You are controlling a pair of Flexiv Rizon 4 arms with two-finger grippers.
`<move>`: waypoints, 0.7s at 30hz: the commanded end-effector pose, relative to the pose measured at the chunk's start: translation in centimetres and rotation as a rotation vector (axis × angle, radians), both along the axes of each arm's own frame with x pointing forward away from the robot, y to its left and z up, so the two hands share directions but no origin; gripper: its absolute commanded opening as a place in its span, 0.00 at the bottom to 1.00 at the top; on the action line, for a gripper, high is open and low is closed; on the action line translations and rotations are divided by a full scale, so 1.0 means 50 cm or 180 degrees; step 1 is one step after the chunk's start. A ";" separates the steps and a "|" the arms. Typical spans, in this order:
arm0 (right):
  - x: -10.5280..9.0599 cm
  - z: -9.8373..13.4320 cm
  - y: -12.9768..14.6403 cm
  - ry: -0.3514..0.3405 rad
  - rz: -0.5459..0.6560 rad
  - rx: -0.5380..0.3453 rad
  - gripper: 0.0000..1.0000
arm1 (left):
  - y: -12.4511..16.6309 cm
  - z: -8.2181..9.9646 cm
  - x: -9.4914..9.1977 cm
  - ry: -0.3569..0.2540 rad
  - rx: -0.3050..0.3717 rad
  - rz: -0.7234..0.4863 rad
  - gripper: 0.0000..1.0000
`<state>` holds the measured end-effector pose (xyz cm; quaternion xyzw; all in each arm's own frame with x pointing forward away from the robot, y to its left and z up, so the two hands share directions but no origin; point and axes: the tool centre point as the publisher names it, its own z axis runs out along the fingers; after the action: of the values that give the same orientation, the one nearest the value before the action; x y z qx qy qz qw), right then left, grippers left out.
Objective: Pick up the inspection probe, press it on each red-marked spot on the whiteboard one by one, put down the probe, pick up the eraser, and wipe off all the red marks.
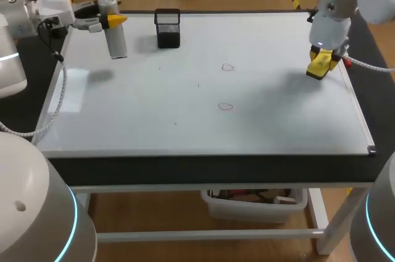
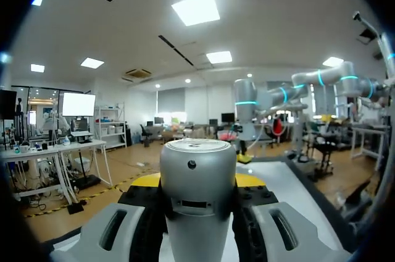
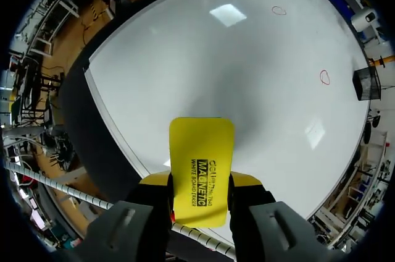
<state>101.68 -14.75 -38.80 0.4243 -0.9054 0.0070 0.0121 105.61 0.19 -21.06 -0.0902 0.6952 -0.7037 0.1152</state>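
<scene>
Left fingers (image 2: 148,181) squeeze the grey probe (image 1: 115,33) from both sides. It is held upright above the far left corner of the whiteboard (image 1: 203,126), near a black mesh cup (image 1: 168,28). The right fingers (image 3: 154,180) hold the yellow eraser (image 3: 202,163) tight, near the board's right edge. Two red marks (image 1: 228,67) sit in the middle, well apart from both.

Probe (image 2: 197,194): lower end cut off at left wrist view's edge; body hides most of yellow tips of left gripper (image 2: 197,180).
Eraser (image 3: 202,163): rear end hidden between fingers of right gripper (image 3: 200,189).
Red marks (image 1: 228,67): too small to tell outline detail.
Mesh holder (image 1: 167,28): contents indiscernible.
</scene>
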 end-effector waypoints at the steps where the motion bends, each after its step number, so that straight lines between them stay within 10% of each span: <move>1: 0.000 0.002 -0.002 0.0004 0.0008 -0.0006 0.00 | -0.039 0.002 -0.013 0.0000 -0.0012 -0.0139 0.00; 21: 0.000 0.002 -0.002 0.0004 0.0008 -0.0006 0.00 | -0.339 -0.011 -0.082 0.0081 -0.0141 -0.1400 0.00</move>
<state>101.63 -14.77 -38.76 0.4244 -0.9054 0.0070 0.0119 100.13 -14.49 -20.82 0.0192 0.6908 -0.7226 -0.0144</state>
